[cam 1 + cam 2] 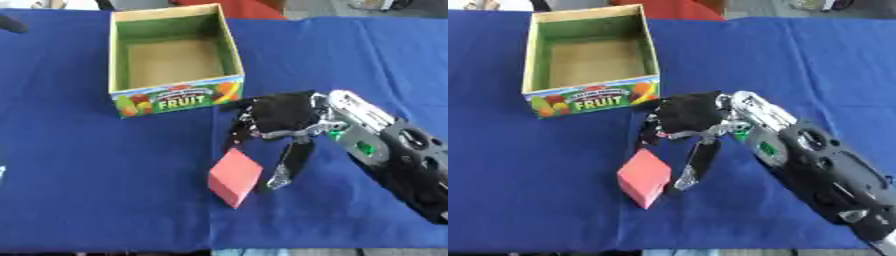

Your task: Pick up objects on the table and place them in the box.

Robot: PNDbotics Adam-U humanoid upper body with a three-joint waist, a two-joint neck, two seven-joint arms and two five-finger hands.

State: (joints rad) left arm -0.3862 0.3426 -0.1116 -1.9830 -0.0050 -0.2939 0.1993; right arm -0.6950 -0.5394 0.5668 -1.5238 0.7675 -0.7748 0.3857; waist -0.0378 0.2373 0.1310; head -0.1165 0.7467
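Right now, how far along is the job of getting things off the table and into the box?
Nothing looks done yet: the fruit box shows a bare cardboard floor with nothing inside. In hand: the right hand is over the red block on the blue tablecloth, fingers spread beside it and not closed round it. Left to do: grasp the block, lift it and set it in the box. The left hand is barely in view.

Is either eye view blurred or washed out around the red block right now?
Left eye view: red block soft-edged, colour even, no glare. Right eye view: right hand slightly smeared, its fingers hard to separate; box lettering readable.
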